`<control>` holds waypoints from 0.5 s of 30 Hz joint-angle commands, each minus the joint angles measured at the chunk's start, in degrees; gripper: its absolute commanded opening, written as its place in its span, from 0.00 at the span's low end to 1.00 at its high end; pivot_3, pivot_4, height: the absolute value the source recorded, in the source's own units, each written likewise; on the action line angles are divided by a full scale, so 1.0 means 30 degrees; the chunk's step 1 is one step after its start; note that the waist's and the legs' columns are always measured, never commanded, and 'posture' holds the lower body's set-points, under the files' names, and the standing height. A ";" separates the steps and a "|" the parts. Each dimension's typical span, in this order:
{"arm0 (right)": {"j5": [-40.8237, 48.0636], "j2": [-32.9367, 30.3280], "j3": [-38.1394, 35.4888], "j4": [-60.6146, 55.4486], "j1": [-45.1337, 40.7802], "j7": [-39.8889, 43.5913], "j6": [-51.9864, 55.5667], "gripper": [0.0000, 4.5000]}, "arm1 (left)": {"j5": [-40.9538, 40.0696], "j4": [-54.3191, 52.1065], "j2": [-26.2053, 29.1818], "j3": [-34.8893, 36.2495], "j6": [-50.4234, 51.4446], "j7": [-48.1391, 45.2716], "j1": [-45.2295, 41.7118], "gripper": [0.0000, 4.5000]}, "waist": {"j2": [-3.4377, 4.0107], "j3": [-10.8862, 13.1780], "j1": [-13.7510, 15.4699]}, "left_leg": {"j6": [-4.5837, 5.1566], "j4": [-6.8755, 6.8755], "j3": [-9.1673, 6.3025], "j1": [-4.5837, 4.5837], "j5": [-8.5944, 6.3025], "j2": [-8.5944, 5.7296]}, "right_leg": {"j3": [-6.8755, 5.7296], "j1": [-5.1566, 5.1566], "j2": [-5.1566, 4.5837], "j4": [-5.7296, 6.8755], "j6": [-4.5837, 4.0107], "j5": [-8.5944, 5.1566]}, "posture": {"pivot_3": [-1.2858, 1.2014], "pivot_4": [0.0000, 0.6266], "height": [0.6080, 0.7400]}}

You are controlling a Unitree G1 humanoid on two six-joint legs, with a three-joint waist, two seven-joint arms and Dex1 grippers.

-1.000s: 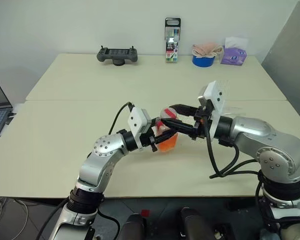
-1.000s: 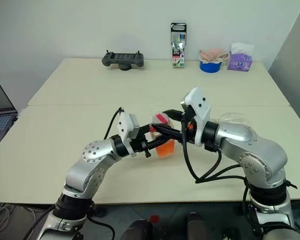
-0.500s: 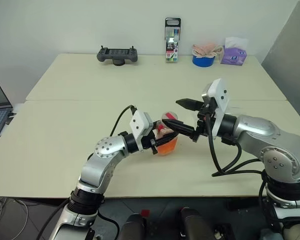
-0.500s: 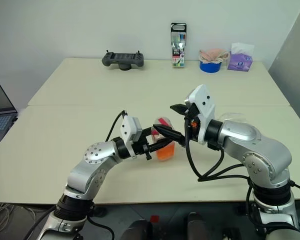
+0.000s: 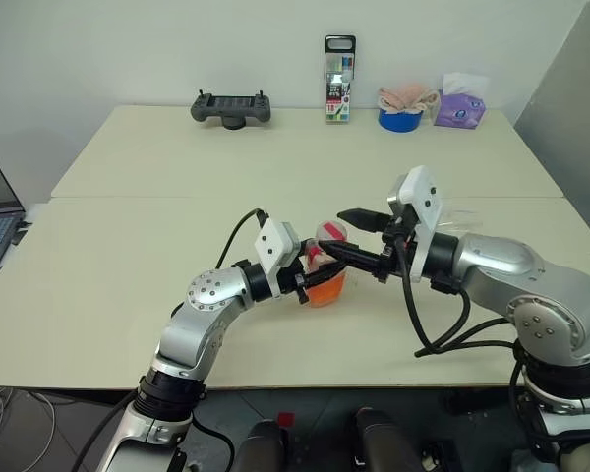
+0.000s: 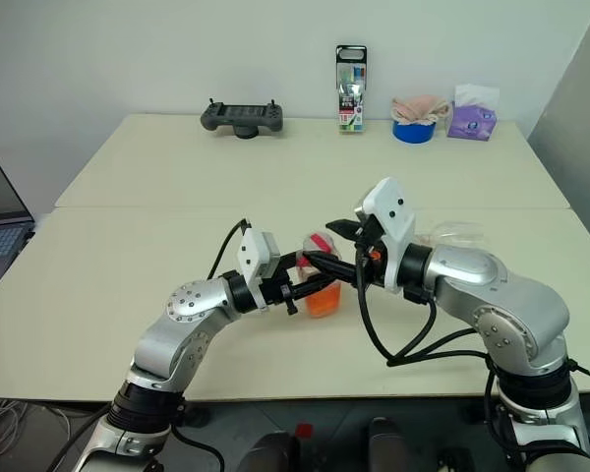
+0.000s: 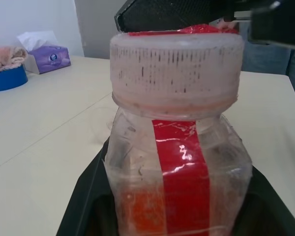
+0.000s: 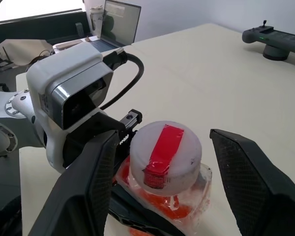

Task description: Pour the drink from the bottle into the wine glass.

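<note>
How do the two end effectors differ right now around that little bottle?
The left end effector is shut on the bottle, clamping its body from the sides; the right end effector is open, its fingers standing apart on either side of the white cap. The left comes in from the robot's left, the right from its right. Both have black fingers and meet at the bottle.

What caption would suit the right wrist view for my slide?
Right gripper, jaws open, straddles the white red-banded cap of the small clear plastic bottle gripped by the left gripper.
</note>
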 commanded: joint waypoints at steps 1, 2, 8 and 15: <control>-0.0013 -0.0285 0.0196 -0.0711 -0.0301 0.0114 -0.0047 0.69 | -0.0043 -0.0451 -0.0021 0.0343 -0.0594 -0.0024 -0.0274 0.40 | 0.0000 0.0000 -0.0001 | 0.0000 0.0000 0.0000 0.0000 0.0000 0.0000 | 0.0000 0.0000 0.0000 -0.0001 0.0000 0.0000 | 0.52 0.24 1.00; -0.0097 -0.0261 0.0330 -0.0694 -0.0258 0.0055 -0.0074 0.69 | -0.0039 -0.0445 -0.0017 0.0350 -0.0593 -0.0023 -0.0287 0.40 | 0.0000 0.0000 0.0000 | 0.0000 0.0000 0.0000 0.0000 0.0000 0.0000 | -0.0001 0.0000 0.0000 -0.0002 0.0000 0.0000 | 0.52 0.24 1.00; -0.0172 0.0200 0.0365 -0.0593 -0.0372 -0.0395 -0.0059 0.69 | -0.0015 -0.0430 0.0014 0.0337 -0.0602 -0.0098 -0.0288 0.40 | 0.0000 0.0000 0.0000 | 0.0000 -0.0001 -0.0002 0.0000 0.0000 0.0000 | -0.0002 0.0000 0.0000 0.0000 0.0000 0.0000 | 0.52 0.24 1.00; -0.0690 -0.0003 0.0509 -0.0520 -0.0308 -0.0617 -0.0162 0.40 | 0.0007 -0.0403 -0.0008 0.0323 -0.0601 -0.0084 -0.0254 0.40 | 0.0000 0.0000 0.0000 | 0.0000 -0.0001 0.0000 -0.0001 0.0000 0.0001 | 0.0001 0.0000 0.0000 -0.0002 0.0000 0.0000 | 0.52 0.24 1.00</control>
